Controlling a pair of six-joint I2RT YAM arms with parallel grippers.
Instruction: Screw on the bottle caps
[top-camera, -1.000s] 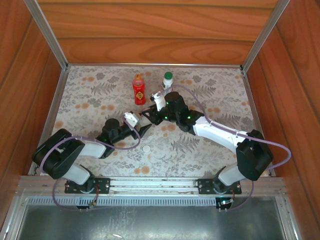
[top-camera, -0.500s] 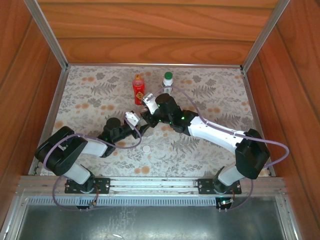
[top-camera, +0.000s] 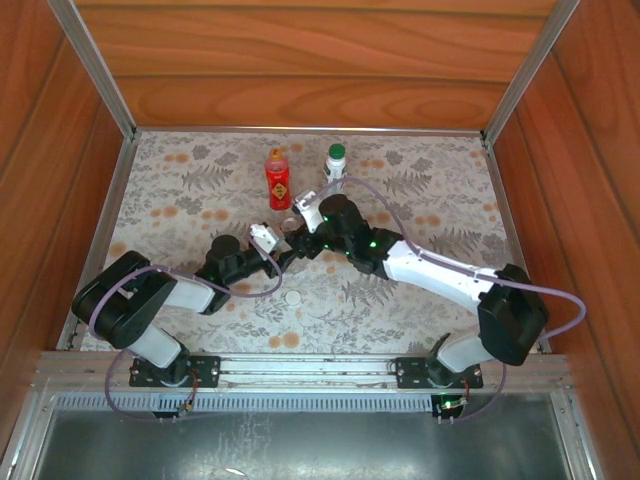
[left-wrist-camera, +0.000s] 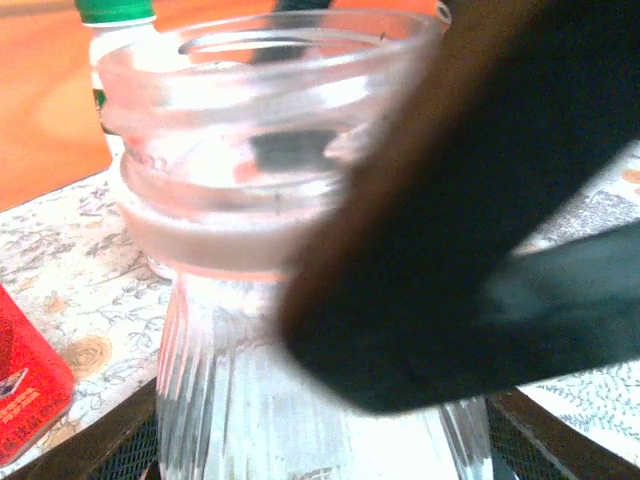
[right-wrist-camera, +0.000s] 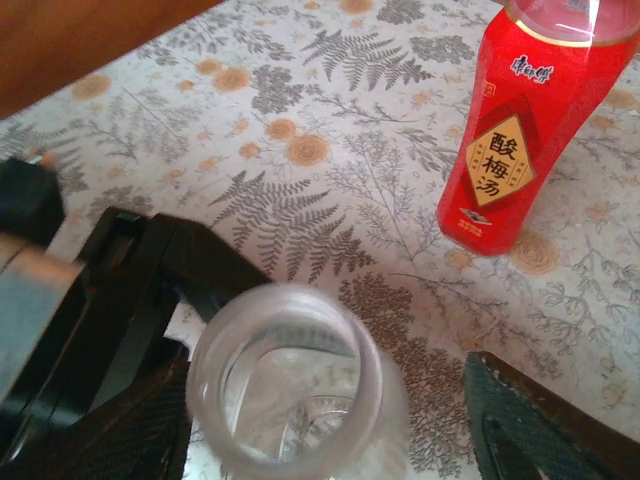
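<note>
The left hand (left-wrist-camera: 320, 445) is clamping the ribbed lower body of the short clear bottle (left-wrist-camera: 270, 180), a finger pressing each side. The bottle's mouth is standing open, uncapped. The right hand (right-wrist-camera: 325, 410) is hanging over that bottle with its fingers spread wide apart; whether either is touching the neck I cannot tell. A dark blurred shape (left-wrist-camera: 480, 200) is covering much of the left wrist view. The white cap (top-camera: 292, 297) is lying on the desk (right-wrist-camera: 330, 150), behind both hands toward the bases. The red bottle (right-wrist-camera: 520, 130) is standing beyond the right hand, its top cut off.

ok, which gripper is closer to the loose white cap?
Left. The left gripper is just beyond the white cap, at the near side of the short clear bottle; the right gripper is at its right side.
</note>
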